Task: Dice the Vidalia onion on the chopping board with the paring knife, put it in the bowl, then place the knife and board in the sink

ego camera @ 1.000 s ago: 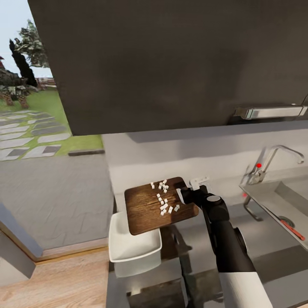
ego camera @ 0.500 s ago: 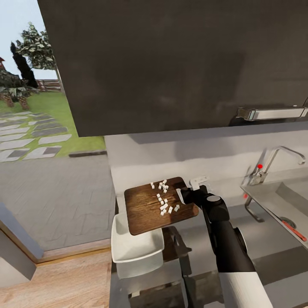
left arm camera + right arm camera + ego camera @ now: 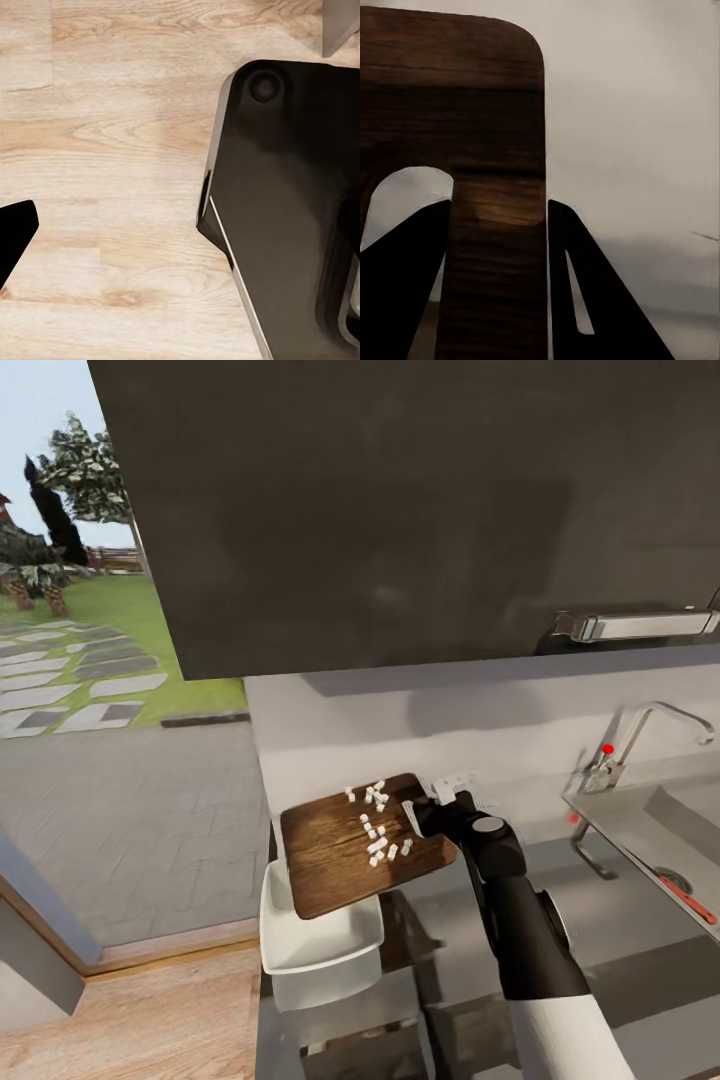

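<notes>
The right gripper point(image 3: 425, 818) clamps the handle end of the chopping board point(image 3: 350, 845), holding it raised over the bowl point(image 3: 320, 945) – at its 12 o'clock – presumably so the diced onion point(image 3: 377, 822) can slide in.

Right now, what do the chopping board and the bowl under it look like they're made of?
The chopping board, held at its handle end by the right claw, looks like dark stained wood: brown grain streaks run along it, with a slight sheen. The bowl looks like glazed white ceramic or possibly plastic: smooth, uniform, thick rounded rim. Being a render, neither is certain.
</notes>
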Controlling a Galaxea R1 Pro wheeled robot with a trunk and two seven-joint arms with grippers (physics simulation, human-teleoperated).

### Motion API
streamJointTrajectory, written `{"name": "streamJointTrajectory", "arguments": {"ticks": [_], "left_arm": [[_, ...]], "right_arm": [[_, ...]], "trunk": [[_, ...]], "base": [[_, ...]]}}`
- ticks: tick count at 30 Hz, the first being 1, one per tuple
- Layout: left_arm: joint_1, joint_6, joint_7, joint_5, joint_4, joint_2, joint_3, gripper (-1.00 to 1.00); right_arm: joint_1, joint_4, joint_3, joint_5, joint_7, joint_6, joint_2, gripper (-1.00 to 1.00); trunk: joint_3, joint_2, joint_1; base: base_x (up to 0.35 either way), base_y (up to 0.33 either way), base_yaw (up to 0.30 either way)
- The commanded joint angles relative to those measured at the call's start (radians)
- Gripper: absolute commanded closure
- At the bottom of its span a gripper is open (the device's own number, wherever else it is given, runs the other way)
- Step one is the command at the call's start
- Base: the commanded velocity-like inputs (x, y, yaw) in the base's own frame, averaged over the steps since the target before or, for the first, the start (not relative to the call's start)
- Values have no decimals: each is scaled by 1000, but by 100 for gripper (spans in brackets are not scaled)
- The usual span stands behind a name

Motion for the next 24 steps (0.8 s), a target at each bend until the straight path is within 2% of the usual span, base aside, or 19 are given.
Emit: {"name": "streamJointTrajectory", "arguments": {"ticks": [1, 20, 24], "left_arm": [[0, -1, 8, 3, -2, 1, -8, -100], [0, -1, 8, 4, 0, 1, -8, -100], [0, -1, 8, 3, 0, 1, -9, -100]], "right_arm": [[-1, -1, 6, 14, 8, 2, 0, 100], [-1, -1, 23, 20, 5, 0, 1, 100], [-1, -1, 27, 20, -5, 0, 1, 100]], "trunk": [[-2, -2, 1], [-2, -2, 1], [-2, -2, 1]], "base": [[0, 0, 0], [0, 1, 0], [0, 117, 0]]}}
